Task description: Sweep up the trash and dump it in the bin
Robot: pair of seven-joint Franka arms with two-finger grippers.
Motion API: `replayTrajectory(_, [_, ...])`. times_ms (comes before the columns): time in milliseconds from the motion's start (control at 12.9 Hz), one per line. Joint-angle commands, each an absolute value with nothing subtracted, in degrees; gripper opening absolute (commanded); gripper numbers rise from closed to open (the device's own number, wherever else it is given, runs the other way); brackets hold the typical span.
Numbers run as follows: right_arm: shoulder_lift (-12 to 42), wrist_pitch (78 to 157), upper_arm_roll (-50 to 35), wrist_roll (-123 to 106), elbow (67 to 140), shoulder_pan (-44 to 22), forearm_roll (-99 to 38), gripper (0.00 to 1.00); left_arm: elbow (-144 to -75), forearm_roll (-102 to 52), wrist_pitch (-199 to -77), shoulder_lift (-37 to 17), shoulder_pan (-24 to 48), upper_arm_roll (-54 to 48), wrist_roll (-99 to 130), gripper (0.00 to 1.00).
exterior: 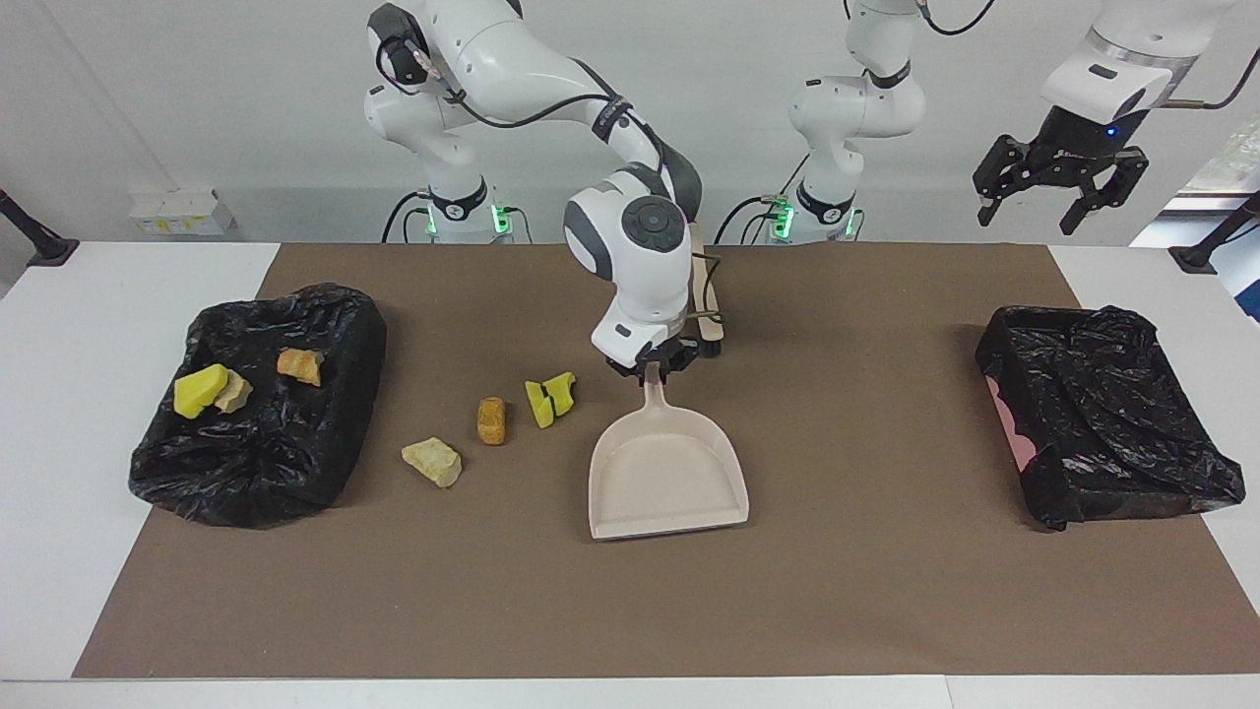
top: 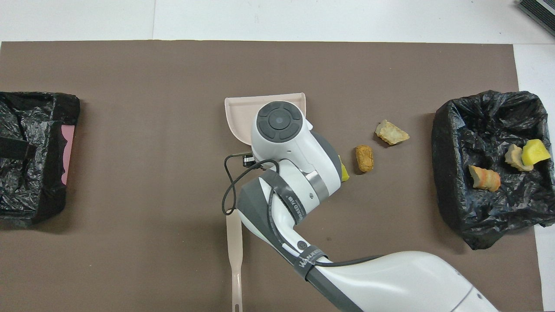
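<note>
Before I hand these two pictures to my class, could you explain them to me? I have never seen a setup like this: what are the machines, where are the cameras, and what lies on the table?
Two robot arms stand at a table. One camera faces them; the other looks down from above their end. The right gripper is shut on the handle of a beige dustpan at mid-table. The left gripper waits open in the air, near its own end. A brush lies nearer the robots. Three chunks of trash lie on the brown mat beside the dustpan; three more sit in a black-bagged bin. A second bin is at the left arm's end.
</note>
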State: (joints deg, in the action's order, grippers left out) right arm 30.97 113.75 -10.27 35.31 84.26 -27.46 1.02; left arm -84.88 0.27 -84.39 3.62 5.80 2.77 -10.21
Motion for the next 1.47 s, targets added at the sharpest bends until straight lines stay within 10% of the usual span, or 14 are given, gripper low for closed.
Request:
replayTrajectory(0, [36.1,117.4,-10.4,40.9,79.0,-29.9,-0.4,0.0,-85.5,1.1,-82.3,4.7,5.1,2.5,-10.2,1.0])
replayTrajectory(233, [37.3,118.7,-10.2,43.5,78.7,-31.5,0.3,0.09,-85.6,1.1,-80.2,5.0,5.1,2.5,-10.2,1.0])
replayTrajectory(311, [36.9,119.3,-10.2,43.4,79.0,-31.8,0.7,0.99,-85.6,1.1,-80.4,5.0,5.1,2.5,-10.2,1.0])
replayTrajectory(1397, [20.3,112.6,-10.8,50.4,96.5,-40.7,-1.4,1.0,-91.1,1.0,-103.0,-4.1,14.2,2.0,-5.3,1.0])
